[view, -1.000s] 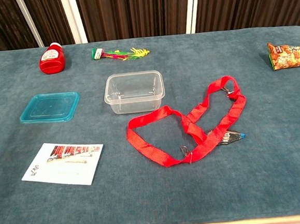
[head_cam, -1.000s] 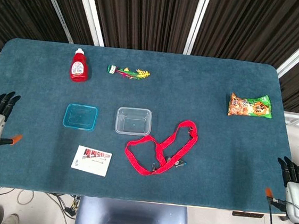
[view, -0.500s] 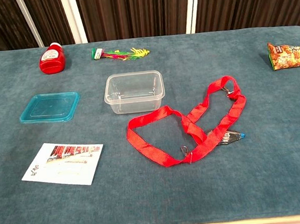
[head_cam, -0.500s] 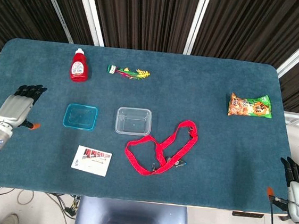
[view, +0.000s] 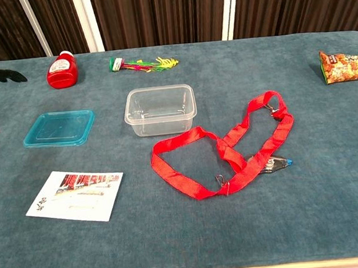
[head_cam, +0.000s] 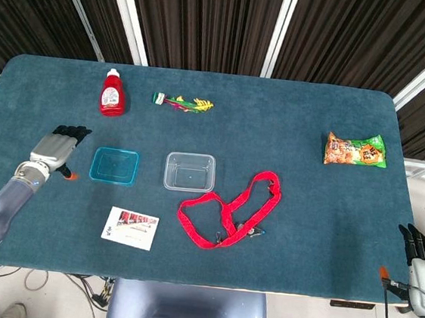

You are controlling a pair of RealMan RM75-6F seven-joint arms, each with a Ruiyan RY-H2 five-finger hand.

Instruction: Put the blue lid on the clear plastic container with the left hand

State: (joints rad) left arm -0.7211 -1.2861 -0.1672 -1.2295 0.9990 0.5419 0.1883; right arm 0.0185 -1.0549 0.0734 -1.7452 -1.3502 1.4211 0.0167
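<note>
Flat blue plastic lid lies on the counter, just left of my clear rectangular plastic container.
My left hand hovers beside the lid, fingers spread, empty; right hand off the counter's corner, holding nothing.

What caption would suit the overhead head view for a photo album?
Left hand open beside the blue lid, the clear container waiting alongside.

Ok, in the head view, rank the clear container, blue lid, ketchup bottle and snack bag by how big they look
1. Snack bag
2. Clear container and blue lid, too alike to rank
3. Ketchup bottle
</note>
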